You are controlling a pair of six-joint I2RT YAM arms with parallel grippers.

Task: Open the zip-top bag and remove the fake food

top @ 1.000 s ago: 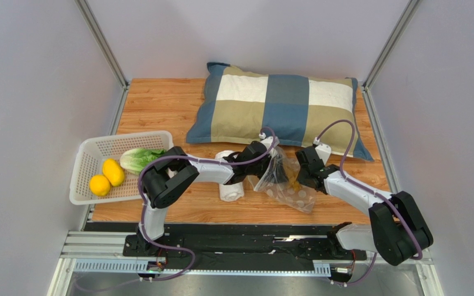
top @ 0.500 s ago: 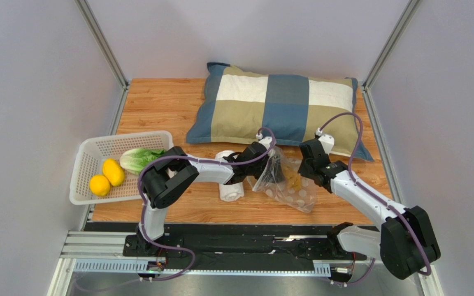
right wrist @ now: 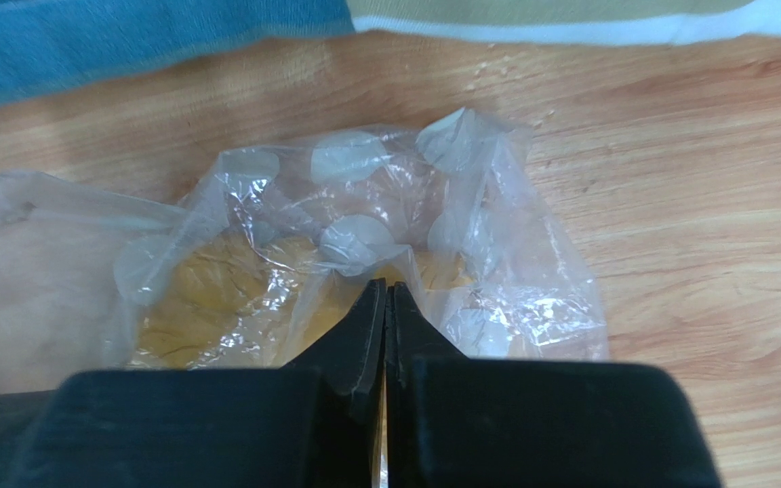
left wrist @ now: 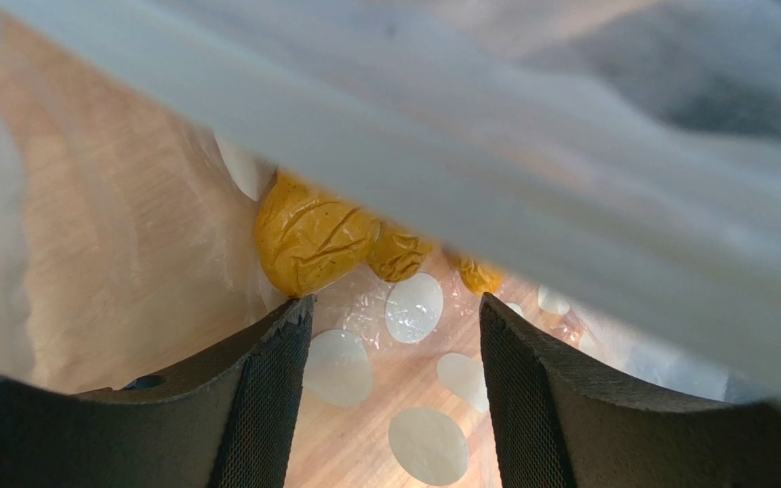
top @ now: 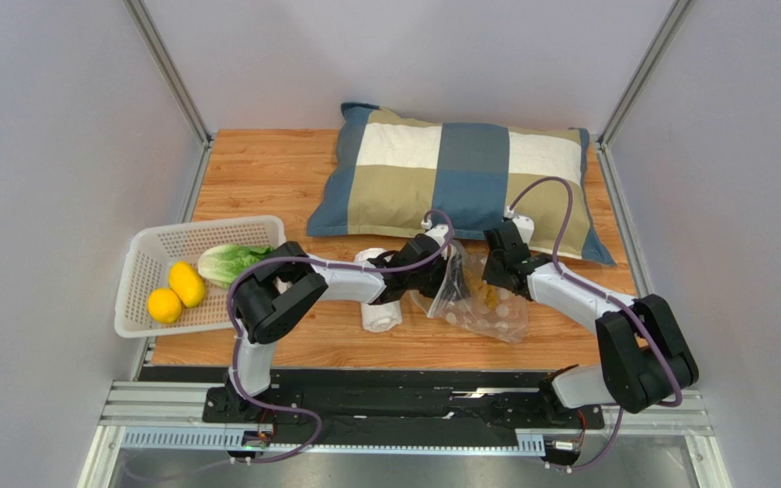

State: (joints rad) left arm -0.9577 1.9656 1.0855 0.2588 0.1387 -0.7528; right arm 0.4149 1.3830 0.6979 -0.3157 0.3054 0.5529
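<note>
Lying mid-table: the zip-top bag (top: 481, 305), clear and crinkly with pale dots, on the wooden table (top: 262, 173) just in front of the checked pillow (top: 456, 173).
Inside the bag: a wrinkled yellow piece (left wrist: 308, 239), seen through the film.
Left gripper (top: 451, 280): reaching into the bag's mouth, jaws spread, film draped over them.
Left arm: stretched low to the right, crossing above a rolled white towel (top: 381, 315).
Right gripper (top: 489, 285): fingers pressed together, tips at the bag's crumpled top; whether film is caught between them cannot be told.
Right arm: bent back leftward, wrist near the pillow's front edge.
Fake food already out: a green-and-white cabbage (top: 230, 262) and a yellow mango-like fruit and a round orange, in the white basket (top: 132, 290) at far left.
Since a second ago: the right arm's elbow has drawn in and its wrist has moved toward the pillow; the left arm is unchanged.
</note>
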